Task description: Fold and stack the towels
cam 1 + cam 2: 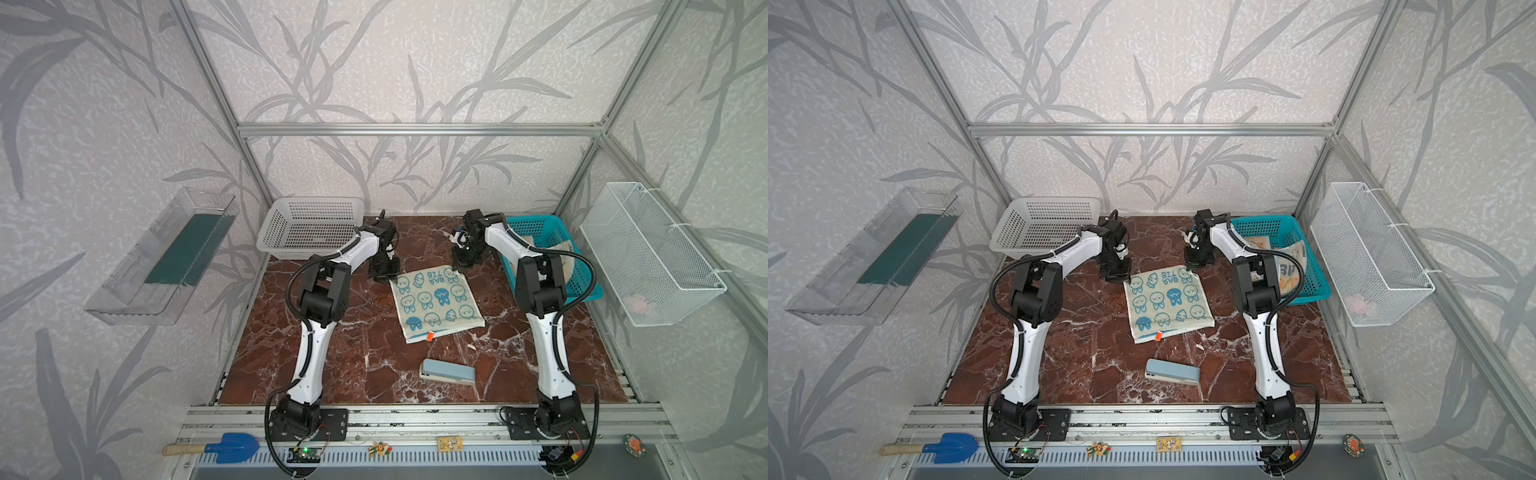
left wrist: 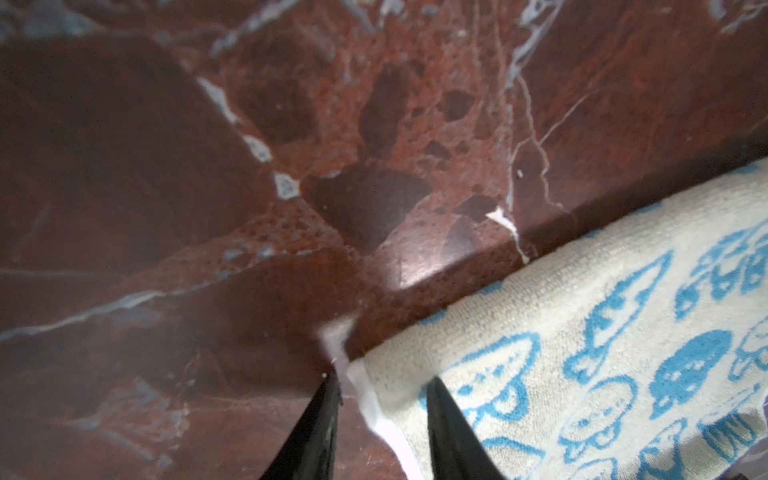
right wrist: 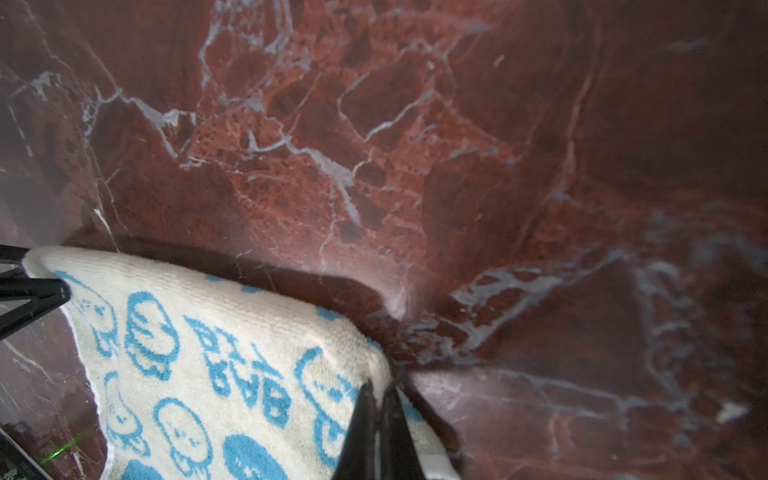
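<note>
Okay, left gripper [image 2: 380, 432]: the left wrist view shows its two black fingers [image 2: 453, 436] standing apart and straddling a white-hemmed corner of the cream-and-blue towel [image 2: 582, 374]. One finger is over cloth, the other over bare marble tabletop [image 2: 291, 166]. It's loose, nothing pinched.
Right gripper [image 3: 374, 432]: the right wrist view has its fingers pressed together, clamped on the towel's other far corner. That corner sits a bit raised, with a shadow under it.
Bonus from the right wrist: the left gripper's fingers [image 3: 29, 291] poke in at the opposite corner.
Top views on the tools: honestly just dark lumps at the two far corners, left gripper [image 1: 384, 274] and right gripper [image 1: 461, 266]. You can't read the jaws from up there.
Towel spot: in both top views it lies mid-table [image 1: 1169, 301], spread out and slightly skewed, printed side up.
Orange tag [image 1: 429, 336]: on the towel's near edge, only seen from above.
Other towels: in the teal basket [image 1: 536, 218] at back right. A top view shows cream cloth with orange and blue print [image 1: 1289, 270]. Can't tell how many are in there.
Pale blue block [image 1: 448, 371]: in front of the towel, apart from it.
White basket [image 1: 316, 200]: back left, behind the left arm.
</note>
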You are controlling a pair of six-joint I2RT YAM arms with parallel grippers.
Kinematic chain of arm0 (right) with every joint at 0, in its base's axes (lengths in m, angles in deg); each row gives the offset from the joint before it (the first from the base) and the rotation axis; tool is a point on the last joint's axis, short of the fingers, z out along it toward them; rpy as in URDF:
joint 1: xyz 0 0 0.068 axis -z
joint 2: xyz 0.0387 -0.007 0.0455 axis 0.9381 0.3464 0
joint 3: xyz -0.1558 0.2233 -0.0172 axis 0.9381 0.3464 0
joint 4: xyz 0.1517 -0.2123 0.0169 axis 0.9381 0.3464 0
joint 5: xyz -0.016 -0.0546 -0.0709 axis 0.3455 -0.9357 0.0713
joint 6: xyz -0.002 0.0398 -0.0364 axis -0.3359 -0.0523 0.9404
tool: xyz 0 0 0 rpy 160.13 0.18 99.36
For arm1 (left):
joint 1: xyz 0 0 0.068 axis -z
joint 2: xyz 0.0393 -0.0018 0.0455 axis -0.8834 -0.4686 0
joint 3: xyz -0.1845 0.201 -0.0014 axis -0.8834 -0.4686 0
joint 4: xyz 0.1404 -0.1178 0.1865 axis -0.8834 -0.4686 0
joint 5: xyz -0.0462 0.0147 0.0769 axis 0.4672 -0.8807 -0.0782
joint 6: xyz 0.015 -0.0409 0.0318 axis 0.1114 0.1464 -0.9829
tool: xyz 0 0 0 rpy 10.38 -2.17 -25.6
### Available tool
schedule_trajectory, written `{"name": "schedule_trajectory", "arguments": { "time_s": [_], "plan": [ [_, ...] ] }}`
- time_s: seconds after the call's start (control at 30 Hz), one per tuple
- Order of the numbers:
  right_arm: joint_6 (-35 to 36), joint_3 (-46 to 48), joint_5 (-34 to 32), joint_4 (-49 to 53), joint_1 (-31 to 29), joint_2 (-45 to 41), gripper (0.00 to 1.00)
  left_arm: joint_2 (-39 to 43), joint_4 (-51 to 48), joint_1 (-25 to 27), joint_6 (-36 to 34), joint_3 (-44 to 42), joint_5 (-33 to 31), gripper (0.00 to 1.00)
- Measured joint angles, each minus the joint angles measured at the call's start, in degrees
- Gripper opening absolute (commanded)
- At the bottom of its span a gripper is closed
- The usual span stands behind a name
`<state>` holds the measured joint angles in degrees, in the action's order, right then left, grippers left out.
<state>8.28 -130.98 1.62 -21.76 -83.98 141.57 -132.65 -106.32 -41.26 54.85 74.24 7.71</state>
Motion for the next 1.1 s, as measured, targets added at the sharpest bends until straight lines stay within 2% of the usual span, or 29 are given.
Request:
{"name": "schedule_trajectory", "arguments": {
  "time_s": [0.63,1.1],
  "plan": [
    [0.0,0.6,0.4,-0.3,0.0,-0.2,0.0,-0.6,-0.6,0.2,-1.3,0.7,-0.9,0.38],
    [0.0,0.7,0.4,-0.4,0.0,-0.2,0.0,-2.1,-0.2,0.3,-2.5,3.1,-0.9,0.32]
  ]
}}
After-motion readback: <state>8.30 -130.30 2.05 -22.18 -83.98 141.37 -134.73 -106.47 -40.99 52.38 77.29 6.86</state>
